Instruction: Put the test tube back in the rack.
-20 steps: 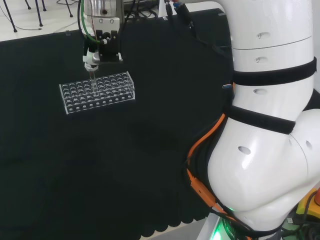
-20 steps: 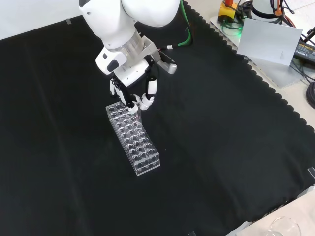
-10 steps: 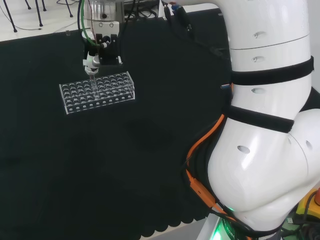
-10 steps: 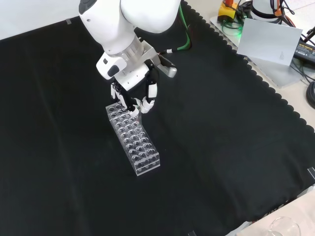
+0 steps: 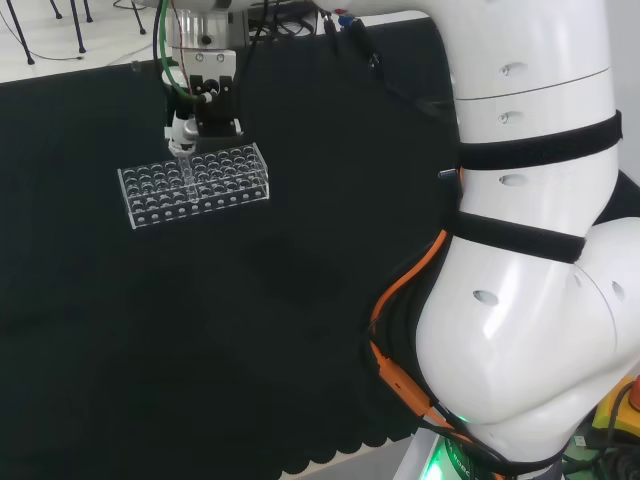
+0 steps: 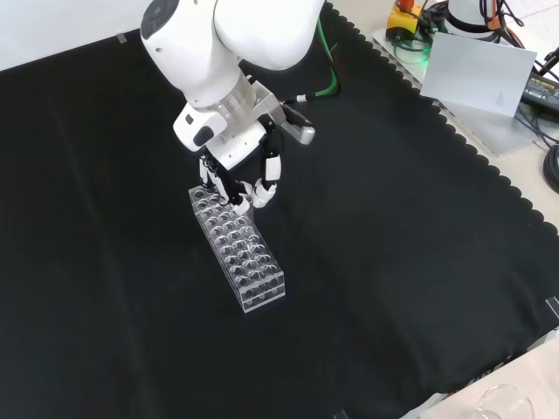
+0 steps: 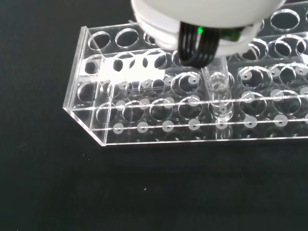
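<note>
Wrist view shows the test tube (image 7: 218, 94) standing upright in a hole of the clear rack (image 7: 159, 122); my hand (image 6: 238, 179), at the rack's twelve o'clock end in front view, pinches its top.

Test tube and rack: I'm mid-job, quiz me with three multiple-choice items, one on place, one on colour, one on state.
1. Where is the test tube?
A. Lying on the cloth
B. Standing in a hole of the rack
C. On the grey plate beyond the cloth

2. What colour is the cloth?
A. Black
B. White
C. Red

3. How does the rack stand?
A. Tipped on its side
B. Lifted clear of the bench
C. Flat on the cloth

Key: 1 B, the wrist view shows the tube upright, down through the rack's top plate. 2 A, black in every view. 3 C, its base rests level on the cloth under the hand.
</note>
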